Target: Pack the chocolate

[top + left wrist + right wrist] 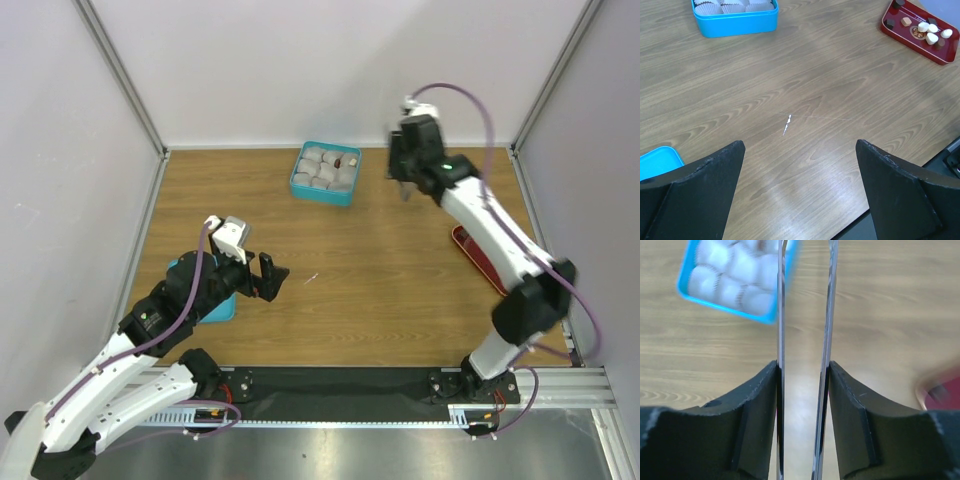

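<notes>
The chocolate (pixel 931 37), several dark and cream pieces, lies on a red tray (pixel 900 31) at the far right in the left wrist view. One dark piece (pixel 351 158) sits in a paper cup in the teal box (pixel 325 173). My right gripper (pixel 404 183) holds long metal tweezers (pixel 781 315) and hovers just right of the box (pixel 686 292). The tweezer arms stand apart; their tips run out of the right wrist view. My left gripper (pixel 268 277) is open and empty, high over the bare table (pixel 800 190).
The box is filled with whitish crinkled paper cups (pixel 318 168). The teal lid (pixel 210 302) lies under my left arm; its corner shows in the left wrist view (pixel 657 160). The red tray (pixel 474 256) is partly hidden under my right arm. A small white scrap (pixel 787 124) lies mid-table.
</notes>
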Robot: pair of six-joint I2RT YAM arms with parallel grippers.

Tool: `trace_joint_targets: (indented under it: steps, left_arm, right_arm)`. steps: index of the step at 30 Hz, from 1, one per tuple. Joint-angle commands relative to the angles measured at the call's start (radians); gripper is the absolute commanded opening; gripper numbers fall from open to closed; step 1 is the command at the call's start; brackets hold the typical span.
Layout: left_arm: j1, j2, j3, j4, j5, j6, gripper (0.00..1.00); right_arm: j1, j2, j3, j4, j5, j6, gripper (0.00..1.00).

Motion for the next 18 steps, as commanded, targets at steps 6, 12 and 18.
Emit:
trace_joint_targets:
  steps: [6, 12, 18]
  left_arm:
    - [-0.002, 0.004, 0.003, 0.032, 0.055, 0.023, 1.00]
    - [-0.002, 0.001, 0.002, 0.037, 0.075, 0.023, 1.00]
    - [-0.002, -0.007, 0.000, 0.031, 0.070, 0.023, 1.00]
  right_arm:
    - [-0.214, -0.420, -0.334, -0.267, 0.035, 0.177, 0.47]
    - [-0.362, -0.529, -0.489, -0.320, -0.078, 0.182, 0.48]
    - [-0.439, -0.518, -0.584, -0.327, -0.109, 0.179, 0.48]
